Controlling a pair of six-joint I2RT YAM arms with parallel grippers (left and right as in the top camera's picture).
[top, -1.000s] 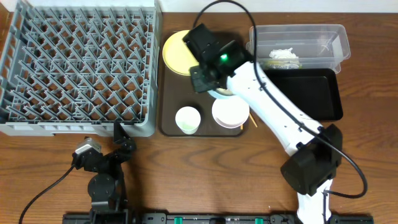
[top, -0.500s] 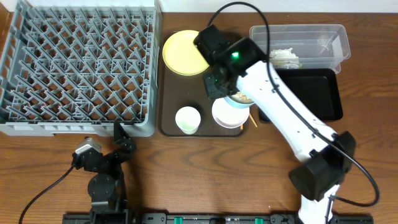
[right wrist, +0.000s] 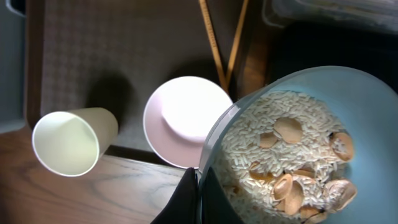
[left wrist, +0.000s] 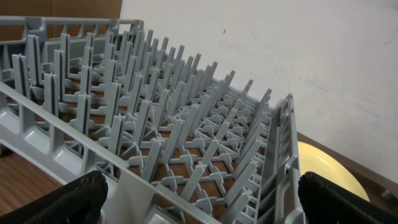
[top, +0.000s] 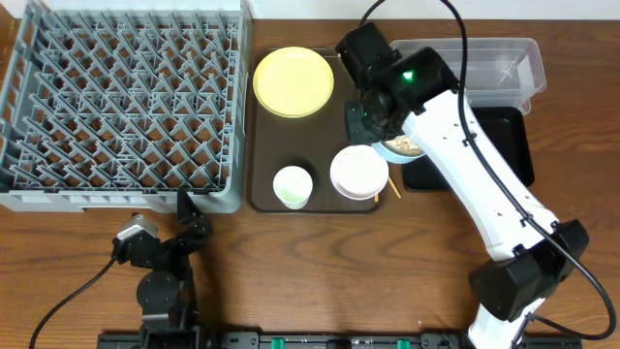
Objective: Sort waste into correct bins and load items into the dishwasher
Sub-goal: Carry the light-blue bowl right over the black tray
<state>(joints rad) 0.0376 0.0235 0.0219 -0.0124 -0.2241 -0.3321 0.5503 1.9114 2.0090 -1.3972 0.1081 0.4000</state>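
**A:** Where's the light blue bowl?

**B:** It's up off the desk toward the far right corner, over the seam between the brown serving tray and the black tray. The right pincer is clamped on its rim.

**A:** Why grip it there?

**B:** To hold it level, I'd judge. Its mouth faces straight up, so the rice and tan crumbs stay inside until it's over a bin. The clear tub sits beyond it, along the far edge.

**A:** And the chopsticks?

**B:** They lie flat by the serving tray's right rim. Their long axis runs roughly from the near edge to the far edge, and the pair is slightly splayed.

**A:** The left pincer?

**B:** Its fingers are wide apart and hold nothing. It sits by the near edge, facing the dish rack in the far left corner.
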